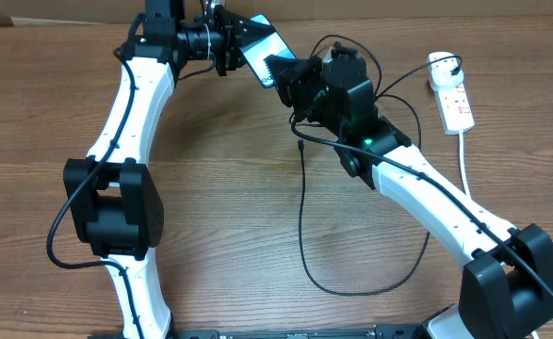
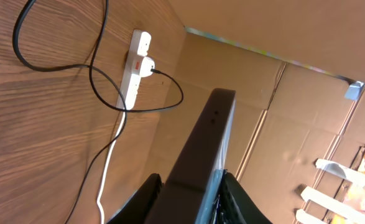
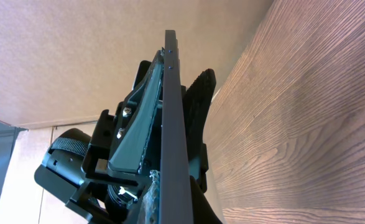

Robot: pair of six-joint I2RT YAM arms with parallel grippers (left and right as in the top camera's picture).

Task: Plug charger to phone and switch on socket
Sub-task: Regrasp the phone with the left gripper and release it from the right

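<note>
While the phone (image 1: pixel 262 45) hangs clear above the far side of the table (image 1: pixel 219 207), it is carried between both grippers. The right gripper (image 1: pixel 280 75) has its jaws clamped on the nearer end. The left gripper (image 1: pixel 231 45) has its jaws on either side of the other end, close against both faces, though I can't tell if they truly pinch. Its long axis slants from one gripper to the other, screen turned up; which end has the port I can't make out. It looks a stiff, thin slab, light, glassy and slick, so I'd hold it flat across the faces near one end and not squeeze hard. The charger (image 1: pixel 302 217) lies limp on the table, its plug in the socket (image 1: pixel 457 102) at the far right and its tip near the right gripper. I'd take it by the stiff tip, never the cord.
</note>
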